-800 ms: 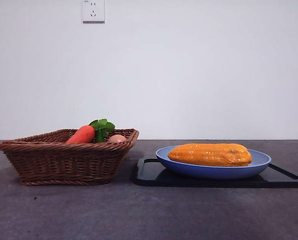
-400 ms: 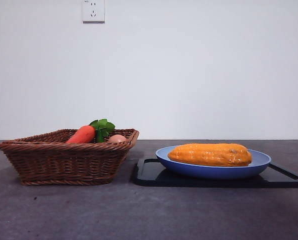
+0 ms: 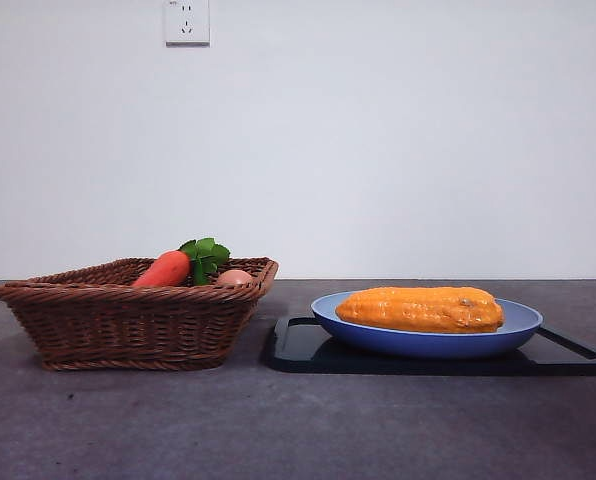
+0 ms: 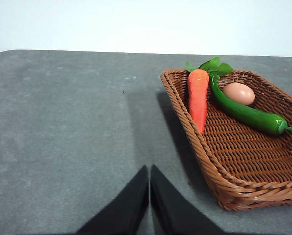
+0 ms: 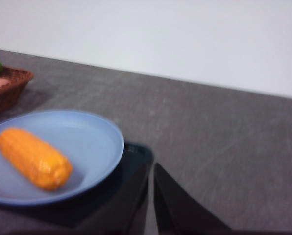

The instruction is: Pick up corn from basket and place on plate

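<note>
1. Corn [image 3: 420, 309] lies lengthwise on the blue plate [image 3: 518, 325], clear of the rim at both ends. Plate sits on a flat black tray [image 3: 573, 350], approx 3 o'clock from the basket [image 3: 128, 325] in front view, near it but not touching.
2. Left in basket: carrot [image 3: 162, 269] w/ green leaves, an egg [image 3: 234, 277] beside it. Wall outlet [image 3: 187, 21] high up, approx 12 o'clock above basket.
3. Nothing covers corn or plate; no arm shows in front view. Table [image 3: 298, 430] is dark grey.
4. Left gripper [image 4: 149, 196]: jaws pressed together, holding nothing, over bare table just outside the basket's braided rim, apart from it.
5. Right gripper [image 5: 151, 196]: jaws also together, nothing between them, over the tray's corner beside the plate, not touching corn.
6. Left wrist view only: a green pepper [image 4: 246, 113] lying across the basket floor btwn carrot and egg; front view hides it behind the basket wall.
7. Right wrist view, blurred: plate from above w/ corn toward one side, bare blue around it; basket corner at pic edge.
8. Front view only: corn's top stands well above plate rim.
</note>
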Robot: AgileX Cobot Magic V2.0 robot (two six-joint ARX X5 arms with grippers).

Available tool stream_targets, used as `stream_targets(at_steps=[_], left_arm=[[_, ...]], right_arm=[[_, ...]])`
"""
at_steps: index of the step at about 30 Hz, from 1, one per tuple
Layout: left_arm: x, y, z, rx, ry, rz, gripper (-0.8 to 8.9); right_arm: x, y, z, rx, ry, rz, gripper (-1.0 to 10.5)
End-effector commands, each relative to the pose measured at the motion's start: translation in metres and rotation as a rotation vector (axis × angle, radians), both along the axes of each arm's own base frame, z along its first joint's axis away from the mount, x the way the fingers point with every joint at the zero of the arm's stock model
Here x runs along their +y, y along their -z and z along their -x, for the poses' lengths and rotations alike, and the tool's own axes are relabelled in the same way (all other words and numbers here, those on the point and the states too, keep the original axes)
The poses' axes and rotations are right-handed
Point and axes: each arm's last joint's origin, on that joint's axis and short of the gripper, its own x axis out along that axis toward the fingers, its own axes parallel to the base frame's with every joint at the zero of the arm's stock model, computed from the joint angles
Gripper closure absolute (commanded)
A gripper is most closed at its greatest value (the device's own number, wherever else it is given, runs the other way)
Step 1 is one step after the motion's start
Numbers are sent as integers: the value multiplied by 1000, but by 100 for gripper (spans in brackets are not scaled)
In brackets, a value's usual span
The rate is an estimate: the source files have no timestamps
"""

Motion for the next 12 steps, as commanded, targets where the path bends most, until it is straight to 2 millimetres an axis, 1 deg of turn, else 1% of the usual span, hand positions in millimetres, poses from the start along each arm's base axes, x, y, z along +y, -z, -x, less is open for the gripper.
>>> stream_targets(at_steps=[1, 5, 8, 12], left_arm=[[1, 9, -1, 23, -6, 4, 806], [1, 9, -1, 22, -6, 4, 806], [1, 9, -1, 22, -6, 4, 806], [1, 9, -1, 21, -6, 4, 806]], right_arm=[[0, 3, 1, 14, 8, -28, 945], [0, 6, 1, 43, 8, -24, 945], [0, 11, 2, 95, 9, -24, 945], [0, 11, 2, 98, 15, -24, 945]])
